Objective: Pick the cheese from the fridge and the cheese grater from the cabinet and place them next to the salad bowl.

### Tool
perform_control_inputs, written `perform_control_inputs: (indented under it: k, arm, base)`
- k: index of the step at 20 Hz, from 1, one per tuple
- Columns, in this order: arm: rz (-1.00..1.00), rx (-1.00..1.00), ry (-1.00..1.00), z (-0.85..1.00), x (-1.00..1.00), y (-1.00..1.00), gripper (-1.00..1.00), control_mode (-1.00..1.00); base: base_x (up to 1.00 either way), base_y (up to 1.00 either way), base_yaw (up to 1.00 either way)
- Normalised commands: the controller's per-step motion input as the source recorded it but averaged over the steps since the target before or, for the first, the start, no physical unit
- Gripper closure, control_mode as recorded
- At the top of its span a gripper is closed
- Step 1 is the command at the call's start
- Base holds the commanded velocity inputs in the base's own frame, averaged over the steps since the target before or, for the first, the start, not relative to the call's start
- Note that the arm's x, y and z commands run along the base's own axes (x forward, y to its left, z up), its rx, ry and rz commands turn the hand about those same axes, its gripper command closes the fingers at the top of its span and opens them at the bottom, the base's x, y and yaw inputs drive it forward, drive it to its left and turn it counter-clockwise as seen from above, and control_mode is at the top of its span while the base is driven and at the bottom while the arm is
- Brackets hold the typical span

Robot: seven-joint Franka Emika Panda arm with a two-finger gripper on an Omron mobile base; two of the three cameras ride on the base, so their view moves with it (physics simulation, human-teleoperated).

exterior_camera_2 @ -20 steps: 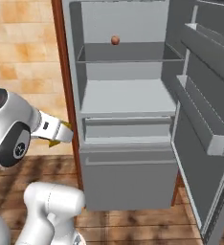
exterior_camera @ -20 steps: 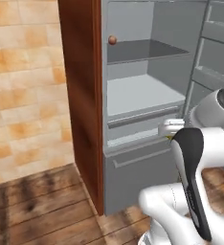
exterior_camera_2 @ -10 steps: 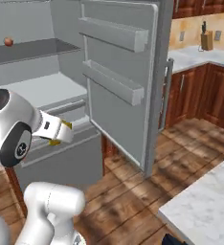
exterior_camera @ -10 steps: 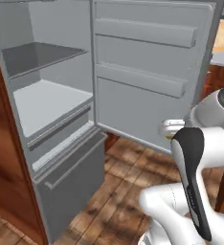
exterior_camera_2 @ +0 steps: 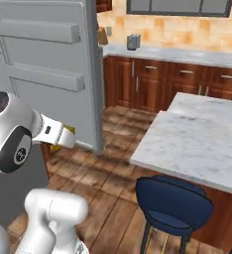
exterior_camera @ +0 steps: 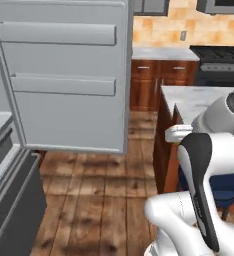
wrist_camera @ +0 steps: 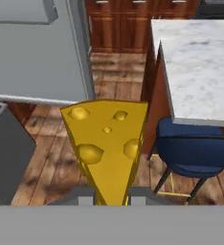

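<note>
Claw [wrist_camera: 111,194] is clamped narrow on the cheese [wrist_camera: 106,143], yellow wedge held out in front of the hand above the wood floor [exterior_camera: 104,200], between the open fridge door [exterior_camera: 64,75] and the marble island [exterior_camera_2: 202,139]. Looks like the carry step: cheese is out of the fridge, not yet set down. Next move calls for finding the salad bowl and putting the wedge beside it; grater fetch seemingly not done.

I see even, bright rendered light w/ no glare — soft dark shadows on the wood floor [exterior_camera: 104,200] under the fridge [exterior_camera: 64,75] door and stool [exterior_camera_2: 170,203]. All views slightly soft, low-res; the cheese [wrist_camera: 109,143] looks sharp — no edge distortion.
</note>
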Motion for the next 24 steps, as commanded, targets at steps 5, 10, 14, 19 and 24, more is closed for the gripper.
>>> perform_control_inputs:
  k: [5, 10, 14, 19, 24]
  arm:
    - [0.0, 0.0, 0.0, 0.0, 0.0, 0.0, 1.0, 1.0]
    - [0.0, 0.0, 0.0, 0.0, 0.0, 0.0, 1.0, 1.0]
    - [0.0, 0.0, 0.0, 0.0, 0.0, 0.0, 1.0, 1.0]
    - [0.0, 0.0, 0.0, 0.0, 0.0, 0.0, 1.0, 1.0]
    - [0.0, 0.0, 0.0, 0.0, 0.0, 0.0, 1.0, 1.0]
  base:
    - [-0.34, -0.51, -0.6]
    - [0.02, -1.0, -0.31]
    - [0.18, -1.0, 0.01]
    - [0.15, -1.0, 0.11]
    - [0.14, -1.0, 0.06]
